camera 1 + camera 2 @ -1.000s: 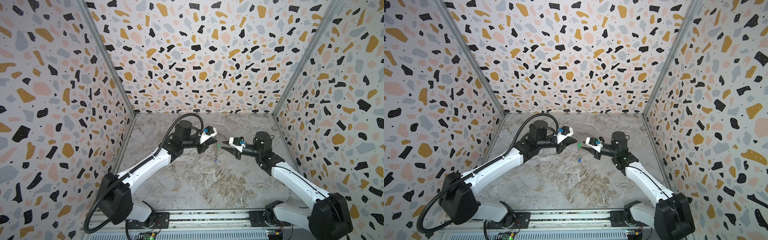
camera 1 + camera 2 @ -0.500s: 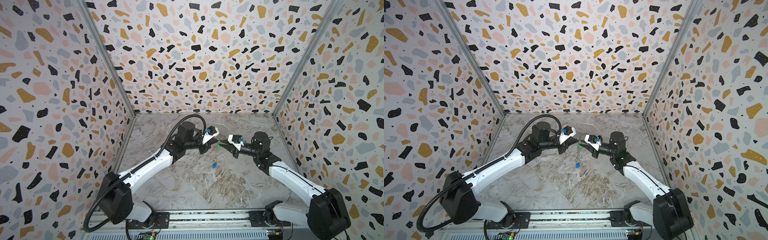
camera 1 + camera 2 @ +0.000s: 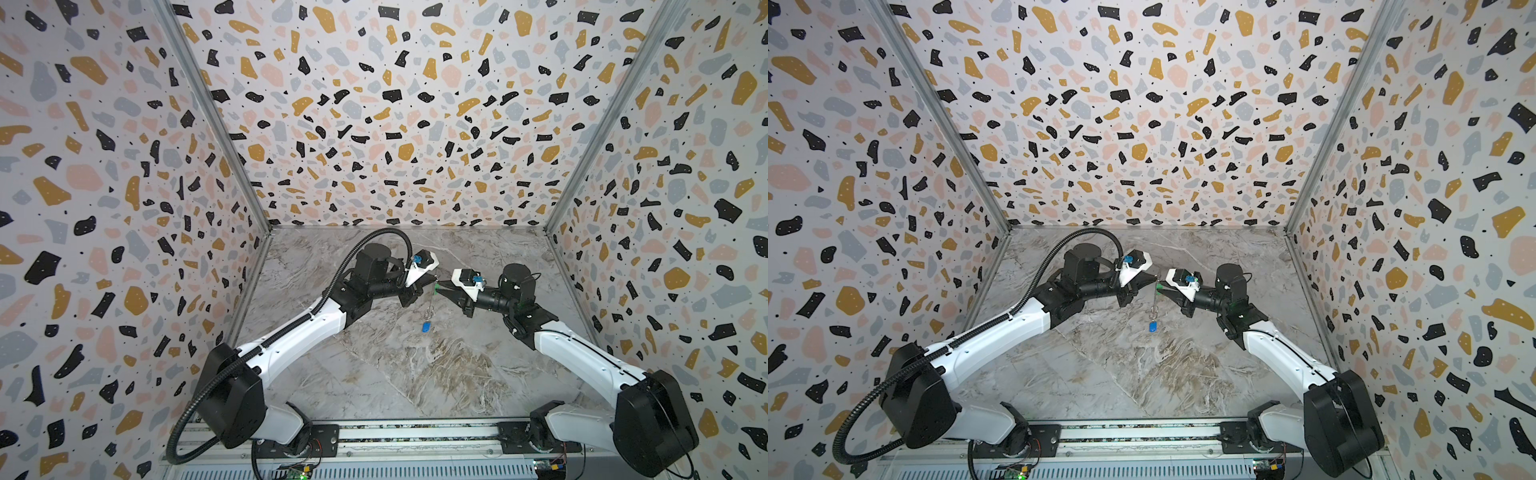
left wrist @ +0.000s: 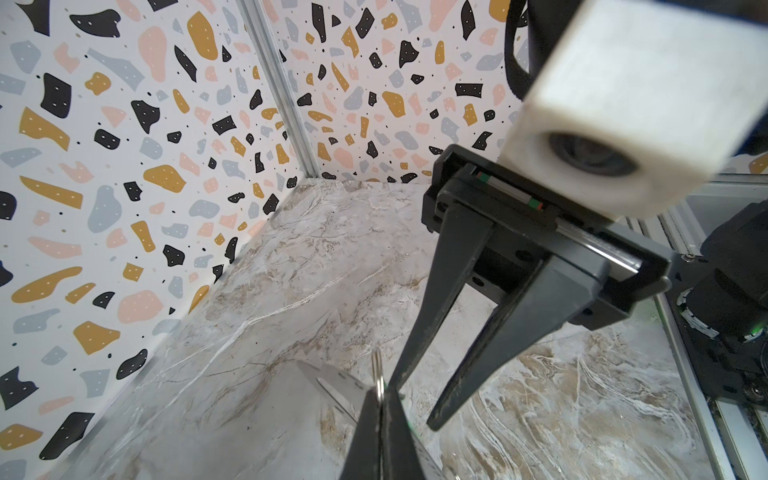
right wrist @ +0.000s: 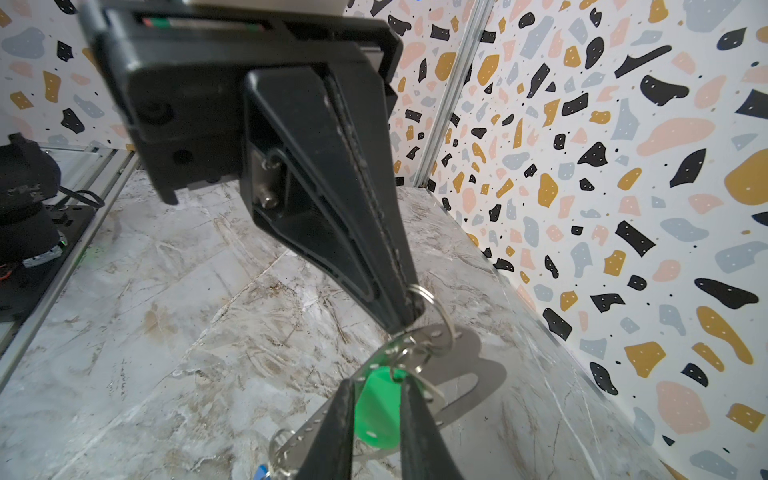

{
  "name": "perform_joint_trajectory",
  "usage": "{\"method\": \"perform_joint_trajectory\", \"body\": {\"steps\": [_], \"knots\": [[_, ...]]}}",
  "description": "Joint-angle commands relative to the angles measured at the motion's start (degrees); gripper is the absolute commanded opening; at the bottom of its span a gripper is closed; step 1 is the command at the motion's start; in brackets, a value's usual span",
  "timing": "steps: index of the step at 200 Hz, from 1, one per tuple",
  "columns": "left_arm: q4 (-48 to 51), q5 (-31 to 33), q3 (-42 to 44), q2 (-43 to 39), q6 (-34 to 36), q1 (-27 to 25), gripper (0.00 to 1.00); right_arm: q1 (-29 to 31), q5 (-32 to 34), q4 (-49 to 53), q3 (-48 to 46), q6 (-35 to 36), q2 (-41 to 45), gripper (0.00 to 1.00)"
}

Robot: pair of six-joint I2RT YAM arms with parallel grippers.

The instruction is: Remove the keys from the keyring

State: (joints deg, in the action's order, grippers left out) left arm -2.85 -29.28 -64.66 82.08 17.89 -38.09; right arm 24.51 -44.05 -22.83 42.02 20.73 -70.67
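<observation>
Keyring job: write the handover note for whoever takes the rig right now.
Left pincer: shut on a small metal split ring at the edge of the flat grey metal keyring plate, which is held in mid-air.
Right pincer: still part open around the edges of the green plastic key tag, which appears linked to the plate.
Blue plastic key tag: hanging at the plate's low end.
Done: no key is off yet.
Left: free the green tag, then the blue one.
</observation>
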Motion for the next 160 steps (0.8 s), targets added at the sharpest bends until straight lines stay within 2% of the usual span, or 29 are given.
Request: {"method": "perform_joint_trajectory", "body": {"steps": [1,66,160], "knots": [[-3.91,0.21,-0.76,-0.56,-0.95,-0.54,0.0,0.37,1.63,-2.28,1.57,-1.37,0.01,0.21],[-3.74,0.88,-0.57,-0.2,-1.01,-0.85,0.0,0.42,3.79,-3.64,1.22,-2.3,0.14,0.18],[-3.34,1.94,-1.16,0.27,-1.12,-1.03,0.0,0.4,2.75,-4.32,1.23,-2.5,0.23,0.17]]}}
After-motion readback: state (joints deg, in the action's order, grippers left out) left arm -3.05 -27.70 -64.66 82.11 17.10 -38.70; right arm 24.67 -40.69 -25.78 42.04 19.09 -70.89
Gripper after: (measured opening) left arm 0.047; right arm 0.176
